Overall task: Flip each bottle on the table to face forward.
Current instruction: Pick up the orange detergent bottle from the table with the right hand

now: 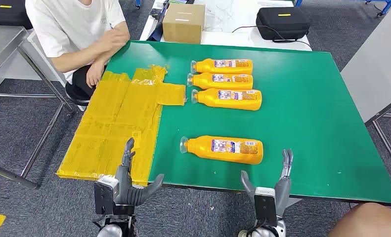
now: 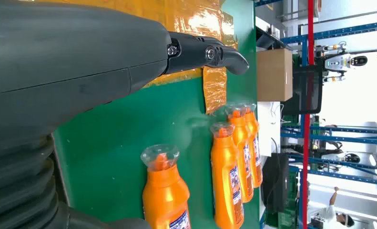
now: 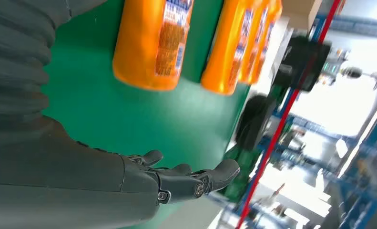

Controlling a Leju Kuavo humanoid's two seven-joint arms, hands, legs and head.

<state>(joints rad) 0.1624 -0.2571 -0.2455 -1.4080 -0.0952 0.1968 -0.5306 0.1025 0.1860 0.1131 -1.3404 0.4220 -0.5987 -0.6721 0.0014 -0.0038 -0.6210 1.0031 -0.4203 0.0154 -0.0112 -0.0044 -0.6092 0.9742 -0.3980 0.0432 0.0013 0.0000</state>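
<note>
Four orange bottles lie on the green table, the nearest bottle just ahead between my left hand and right hand, both spread wide and empty; I judge it rigid, slick, best gripped mid-body.

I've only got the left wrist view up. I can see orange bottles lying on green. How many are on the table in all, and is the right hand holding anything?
Observer: Four bottles. Three lie side by side farther back; the near bottle lies alone toward the robot.
Operator: And the right hand?
Observer: The right hand is open and holds nothing, at the table's near edge just right of the near bottle.
Operator: Anyone close by?
Observer: Yes, a person in a white shirt sits at the far left corner, beside the yellow sheet.
</note>
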